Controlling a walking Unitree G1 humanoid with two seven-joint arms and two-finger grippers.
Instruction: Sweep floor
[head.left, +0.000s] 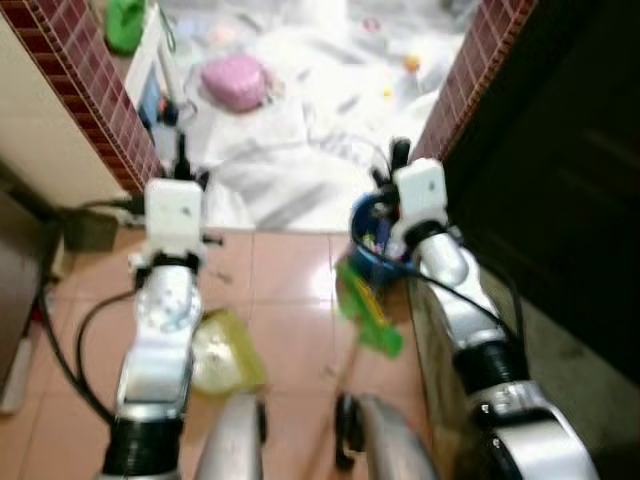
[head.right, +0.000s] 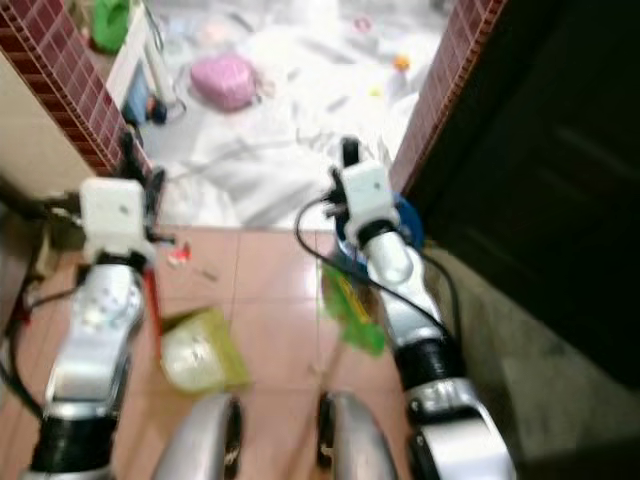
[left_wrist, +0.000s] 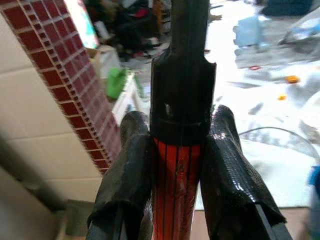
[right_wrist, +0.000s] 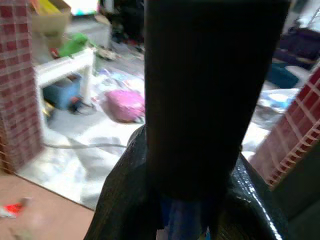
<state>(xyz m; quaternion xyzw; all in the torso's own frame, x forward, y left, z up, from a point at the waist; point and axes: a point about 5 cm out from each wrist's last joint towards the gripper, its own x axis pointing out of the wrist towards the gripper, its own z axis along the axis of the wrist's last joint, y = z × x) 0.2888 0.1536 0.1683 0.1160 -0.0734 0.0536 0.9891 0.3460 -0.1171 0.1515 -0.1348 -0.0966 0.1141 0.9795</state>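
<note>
My left gripper is shut on a red handle with a black end cap. That handle runs down to a yellow-green dustpan on the pink tiles beside my left arm. My right gripper is shut on a blue handle under a wide black cap. The green broom head rests on the tiles below that arm, next to a blue object. A small red scrap lies on the floor near the dustpan handle.
I stand in a doorway between two red-brick-tiled posts. Beyond it is a bright white floor with a pink bag, a green item and a white shelf. A dark wall stands close on the right. A black cable lies at left.
</note>
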